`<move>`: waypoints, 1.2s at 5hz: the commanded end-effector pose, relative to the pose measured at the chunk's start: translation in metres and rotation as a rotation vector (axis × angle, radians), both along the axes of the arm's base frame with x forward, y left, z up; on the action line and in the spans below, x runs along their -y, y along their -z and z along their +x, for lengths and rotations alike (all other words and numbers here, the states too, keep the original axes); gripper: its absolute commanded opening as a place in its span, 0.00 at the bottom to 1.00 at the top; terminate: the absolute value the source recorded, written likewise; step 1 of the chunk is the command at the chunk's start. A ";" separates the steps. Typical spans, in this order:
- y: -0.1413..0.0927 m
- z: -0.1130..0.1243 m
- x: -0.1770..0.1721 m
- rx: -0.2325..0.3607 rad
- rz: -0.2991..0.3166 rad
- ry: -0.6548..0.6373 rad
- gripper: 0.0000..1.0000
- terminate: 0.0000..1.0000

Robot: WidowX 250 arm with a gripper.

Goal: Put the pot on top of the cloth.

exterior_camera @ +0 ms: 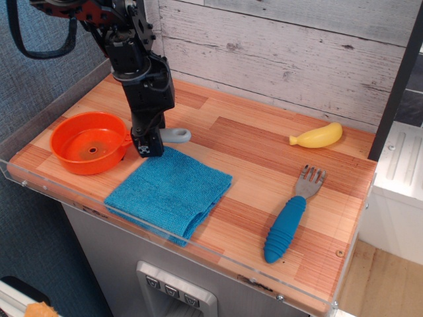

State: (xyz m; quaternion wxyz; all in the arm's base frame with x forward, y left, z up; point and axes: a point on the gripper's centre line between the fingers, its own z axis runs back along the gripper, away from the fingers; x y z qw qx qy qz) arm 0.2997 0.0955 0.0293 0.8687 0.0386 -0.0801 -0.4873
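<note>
Your black gripper sits low over the long grey handle of the round orange plastic pot, near the counter's left edge. Jaw opening cannot be told. The folded teal terry cloth lies just front-right; the handle's axis points right.
</note>
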 end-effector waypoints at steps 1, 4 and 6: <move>-0.018 0.007 -0.013 0.049 0.048 -0.046 0.00 0.00; -0.063 0.006 -0.003 0.095 0.156 -0.161 0.00 0.00; -0.068 0.003 0.045 0.096 0.047 -0.151 0.00 0.00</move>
